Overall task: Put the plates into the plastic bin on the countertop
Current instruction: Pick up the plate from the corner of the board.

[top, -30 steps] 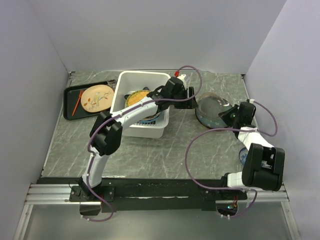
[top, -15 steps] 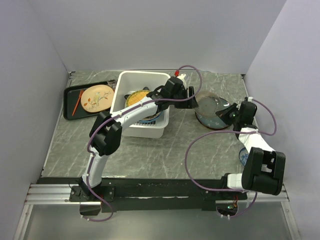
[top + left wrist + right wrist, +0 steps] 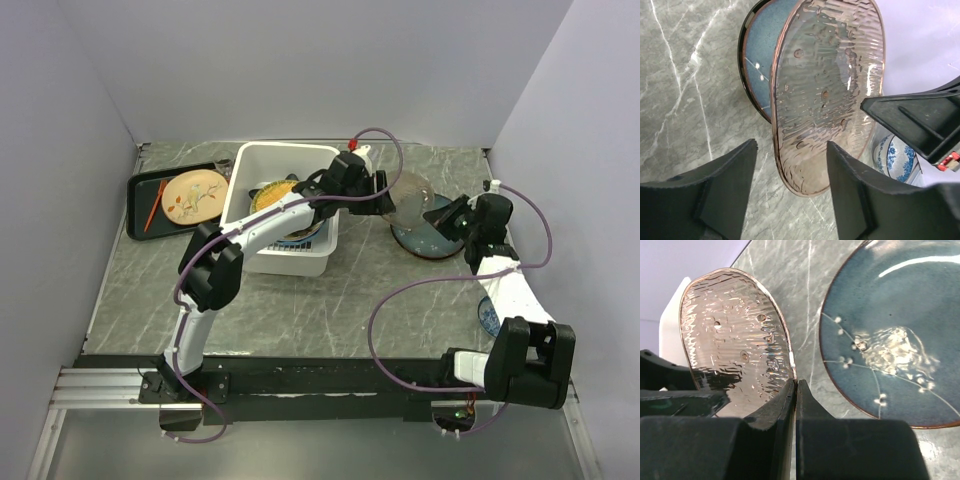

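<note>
My right gripper [image 3: 796,385] is shut on the rim of a clear, rippled glass plate [image 3: 735,335] with a copper edge and holds it tilted up on edge. Under it a large dark teal plate [image 3: 428,238] lies flat on the countertop [image 3: 330,300]. My left gripper [image 3: 791,148] is open, and the glass plate's [image 3: 825,95] lower rim shows between its fingers without touching them. The white plastic bin [image 3: 282,152] stands just left of both grippers, with a yellow woven-look plate [image 3: 272,192] and others inside.
A black tray [image 3: 140,195] at the far left carries a tan patterned plate [image 3: 194,195] and an orange stick [image 3: 153,203]. A blue-and-white patterned dish [image 3: 486,315] sits by the right wall. Grey walls close in the countertop on three sides.
The right gripper has raised the glass plate off the teal plate and tipped it upright towards the left gripper. The left jaws have narrowed slightly.
</note>
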You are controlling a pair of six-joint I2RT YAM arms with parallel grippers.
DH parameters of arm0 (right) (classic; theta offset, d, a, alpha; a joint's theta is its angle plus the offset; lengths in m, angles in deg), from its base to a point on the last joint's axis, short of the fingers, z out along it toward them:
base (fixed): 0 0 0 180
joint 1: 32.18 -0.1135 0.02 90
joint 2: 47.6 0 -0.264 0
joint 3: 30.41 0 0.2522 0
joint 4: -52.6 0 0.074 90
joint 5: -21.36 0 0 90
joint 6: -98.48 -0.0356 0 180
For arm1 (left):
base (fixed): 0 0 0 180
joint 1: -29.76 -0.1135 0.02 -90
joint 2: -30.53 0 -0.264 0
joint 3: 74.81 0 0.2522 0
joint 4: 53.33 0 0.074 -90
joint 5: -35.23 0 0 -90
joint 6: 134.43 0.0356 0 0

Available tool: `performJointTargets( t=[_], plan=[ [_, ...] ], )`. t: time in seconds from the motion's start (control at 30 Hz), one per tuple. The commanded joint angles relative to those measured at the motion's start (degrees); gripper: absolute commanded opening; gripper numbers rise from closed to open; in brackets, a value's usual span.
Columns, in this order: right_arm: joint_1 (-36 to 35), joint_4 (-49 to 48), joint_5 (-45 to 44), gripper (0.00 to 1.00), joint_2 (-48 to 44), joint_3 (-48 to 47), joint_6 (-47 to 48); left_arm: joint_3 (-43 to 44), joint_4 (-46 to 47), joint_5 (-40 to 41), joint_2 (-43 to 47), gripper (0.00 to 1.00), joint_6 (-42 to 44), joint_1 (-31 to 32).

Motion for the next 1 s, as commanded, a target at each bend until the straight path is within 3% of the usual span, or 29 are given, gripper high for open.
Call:
performJointTargets(
  t=[0.0, 0.13, 0.23, 0.27, 0.33, 0.4, 0.43, 0.63, 0.73, 0.97],
  plan=[
    [-0.6, -0.4, 2.3, 0.00, -0.6, -3.4, 0.3, 1.7, 2.5, -0.5, 2.4, 0.60, 0.5, -0.3],
    [-1.0, -0.4, 2.8, 0.00, 0.0, -3.7, 0.4, 1.5, 2.4, -0.4, 2.9, 0.45, 0.4, -0.5],
    [-1.1, -0.5, 3.5, 0.00, 0.5, -4.1, 0.4, 0.9, 2.8, -0.6, 3.0, 0.26, 0.0, -0.8],
    [-1.2, -0.8, 4.0, 0.01, 0.6, -4.1, 0.3, 0.8, 2.8, -0.5, 3.1, 0.12, -0.1, -0.8],
    [-1.1, -1.6, 5.5, 0.09, 1.3, -4.1, 0.2, 0.4, 3.1, -0.4, 3.2, 0.01, -0.6, -0.9],
    [-1.1, -1.8, 6.5, 0.16, 2.1, -4.4, 0.1, -0.4, 3.5, -0.2, 3.8, 0.01, -0.8, -1.0],
    [-1.2, -1.9, 7.0, 0.27, 2.5, -4.6, 0.1, -0.7, 3.6, -0.1, 4.0, 0.01, -0.8, -1.1],
    [-1.1, -4.0, 8.6, 0.63, 1.8, -3.5, -0.2, -2.3, 4.1, 0.1, 5.3, 0.01, -0.9, -2.0],
    [-1.1, -4.3, 7.7, 0.75, 0.6, -2.7, -0.3, -2.8, 4.4, -0.2, 5.7, 0.01, -1.0, -2.3],
    [-1.1, -3.3, 6.3, 0.83, -0.6, -2.6, 0.3, -3.3, 4.7, -0.5, 6.0, 0.01, -1.0, -2.6]
  ],
)
